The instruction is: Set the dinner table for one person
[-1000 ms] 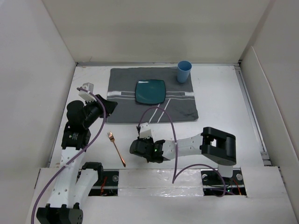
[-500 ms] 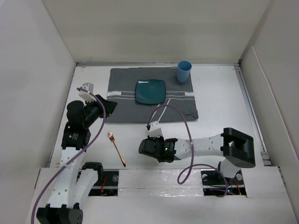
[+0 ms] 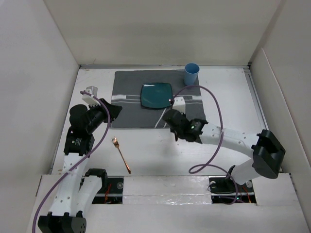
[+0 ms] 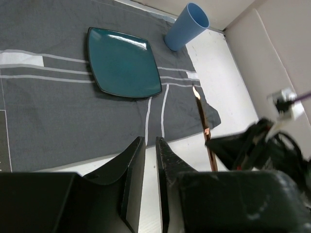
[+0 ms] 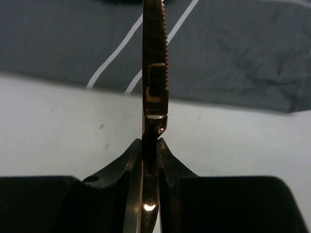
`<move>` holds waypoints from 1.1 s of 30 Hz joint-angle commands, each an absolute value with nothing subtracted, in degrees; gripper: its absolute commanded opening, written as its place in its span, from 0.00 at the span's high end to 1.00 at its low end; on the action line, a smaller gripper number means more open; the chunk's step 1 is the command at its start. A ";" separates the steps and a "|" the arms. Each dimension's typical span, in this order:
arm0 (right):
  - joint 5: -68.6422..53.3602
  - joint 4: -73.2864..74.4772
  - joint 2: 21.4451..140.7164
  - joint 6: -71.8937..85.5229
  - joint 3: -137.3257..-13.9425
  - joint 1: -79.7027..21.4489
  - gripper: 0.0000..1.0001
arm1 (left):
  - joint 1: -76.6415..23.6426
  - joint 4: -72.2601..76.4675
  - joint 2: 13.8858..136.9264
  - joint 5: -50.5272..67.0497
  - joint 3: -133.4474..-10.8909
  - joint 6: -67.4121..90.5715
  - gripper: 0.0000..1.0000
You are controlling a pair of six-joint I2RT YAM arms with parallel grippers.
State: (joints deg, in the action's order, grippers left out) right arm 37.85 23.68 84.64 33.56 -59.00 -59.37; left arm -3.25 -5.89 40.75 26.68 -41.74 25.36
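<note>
My right gripper (image 3: 172,118) (image 5: 149,143) is shut on a copper knife (image 5: 154,73), which it holds on edge with the serrated blade pointing away, above the front edge of the grey striped placemat (image 3: 131,114). The knife also shows in the left wrist view (image 4: 201,116). A teal square plate (image 3: 156,94) (image 4: 124,62) lies on the placemat, and a blue cup (image 3: 191,74) (image 4: 187,26) stands at its far right corner. A copper fork (image 3: 121,154) lies on the white dinner table (image 3: 228,97) at front left. My left gripper (image 3: 116,110) (image 4: 149,141) is shut and empty, by the placemat's left edge.
White walls (image 3: 48,73) enclose the table on the left, back and right. The right arm's purple cable (image 3: 216,141) loops over the table in front of the placemat. The arm bases stand along the near edge.
My right arm has swung from the front centre of the table back and to the right, carrying the knife to the placemat's front edge. The left arm has not moved.
</note>
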 commanded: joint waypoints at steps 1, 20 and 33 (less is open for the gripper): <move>34.56 15.74 84.72 23.49 -62.84 -51.37 1.00 | -2.99 -4.31 40.26 27.51 -42.10 25.14 0.88; 17.14 15.47 112.40 12.92 -89.29 -26.99 1.00 | -2.99 -4.57 41.04 28.39 -42.36 24.79 0.87; 14.94 17.14 121.02 11.95 -94.48 -24.70 0.99 | -2.99 -4.83 41.92 28.13 -42.54 24.70 0.88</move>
